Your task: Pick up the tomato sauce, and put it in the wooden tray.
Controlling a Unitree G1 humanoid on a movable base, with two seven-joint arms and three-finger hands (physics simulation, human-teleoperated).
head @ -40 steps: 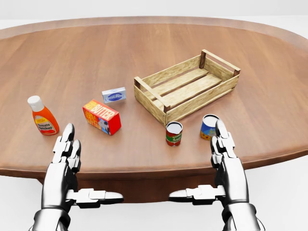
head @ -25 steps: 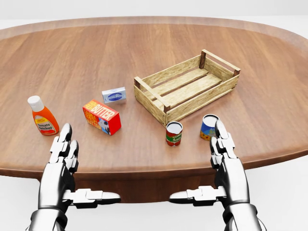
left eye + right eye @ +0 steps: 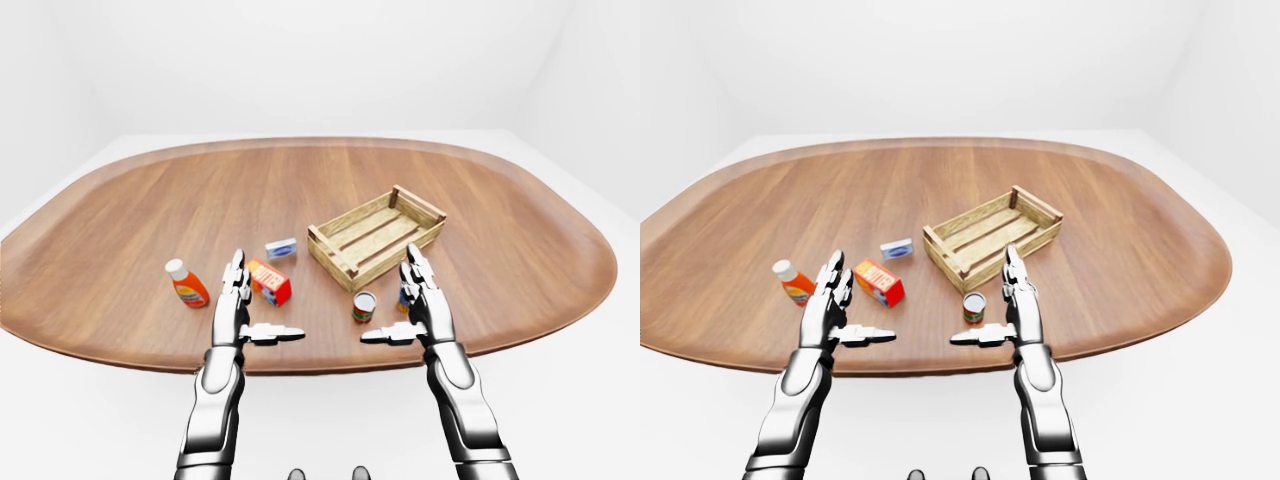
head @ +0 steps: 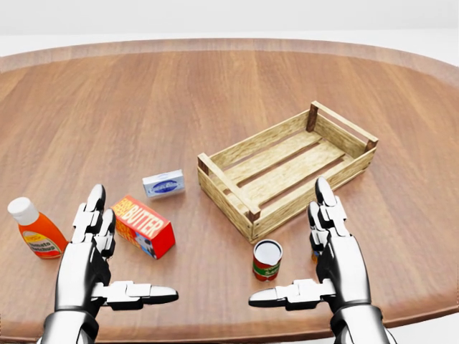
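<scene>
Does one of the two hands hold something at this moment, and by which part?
Nothing is held. The left hand and the right hand are both open above the table, fingers spread. The tomato sauce stands untouched.

Both arms come up from the bottom of the head view, pretty much mirrored. Left hand (image 4: 92, 269) is flat and spread, two fingers pointing up the view, thumb sticking out sideways toward the middle. Right hand (image 4: 328, 266) is the same deal, fingers straight, thumb aimed left. Neither hand grips anything, and the chrome forearms run roughly parallel.
</scene>
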